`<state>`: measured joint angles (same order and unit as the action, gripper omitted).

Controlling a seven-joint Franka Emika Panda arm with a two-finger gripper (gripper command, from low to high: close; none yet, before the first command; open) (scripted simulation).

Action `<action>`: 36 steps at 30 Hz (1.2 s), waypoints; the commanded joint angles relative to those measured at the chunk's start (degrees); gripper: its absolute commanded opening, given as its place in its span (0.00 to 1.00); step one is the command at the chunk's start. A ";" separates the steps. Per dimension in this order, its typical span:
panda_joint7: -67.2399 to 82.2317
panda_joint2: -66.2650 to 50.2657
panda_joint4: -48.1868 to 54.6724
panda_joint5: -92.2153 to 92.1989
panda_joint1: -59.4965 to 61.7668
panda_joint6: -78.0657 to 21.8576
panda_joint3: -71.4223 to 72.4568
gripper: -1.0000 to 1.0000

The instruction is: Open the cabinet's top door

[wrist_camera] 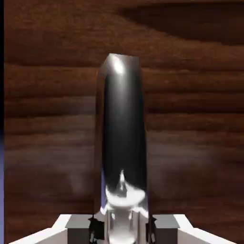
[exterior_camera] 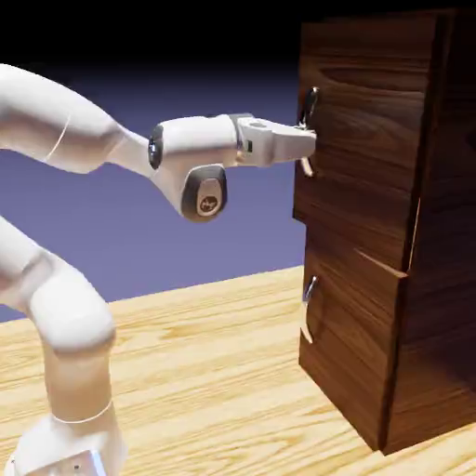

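Exterior view and hand view: gripper clamped on the top door's handle

In the exterior view, the cabinet (exterior_camera: 442, 307) stands upright on the pale wood-grain table (exterior_camera: 195, 381), toward the exterior view's right. The table's far edge runs behind the cabinet's base. The top door (exterior_camera: 367, 139) is the upper of two dark-brown front panels, and its curved silver handle (exterior_camera: 309, 168) runs up and down near the door edge at the exterior view's left. Along its bottom, the top door juts slightly past the lower panel (exterior_camera: 353, 321). A thin bright line shows by its edge on the exterior view's right, near the bottom corner. Below, the lower panel carries a shorter silver handle (exterior_camera: 308, 319).

The white arm (exterior_camera: 76, 311) rises from the exterior view's lower left and reaches across to the upper handle. The gripper (exterior_camera: 311, 142) points at the top door, roughly level, its tips at the middle stretch of that handle, whose ends show above and below them.

In the hand view, the handle fills the middle as a shiny, rounded bar, bright at its upper end and again near the bottom. The two finger tips are closed against its sides, one on each. Behind it spreads the dark grain of the top door; a narrow blue strip shows at the left border.
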<state>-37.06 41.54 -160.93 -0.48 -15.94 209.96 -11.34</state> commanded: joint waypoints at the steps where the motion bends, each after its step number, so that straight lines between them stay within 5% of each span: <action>1: 0.42 1.22 -0.50 1.30 -1.71 -0.55 -2.07 0.00; 19: 41.15 5.79 3.12 -36.21 -29.60 5.91 -11.48 0.00; 36: 54.67 35.96 -4.10 -34.61 -18.64 -31.57 -16.91 0.00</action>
<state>17.59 77.54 -164.96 -34.97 -34.57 178.35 -28.20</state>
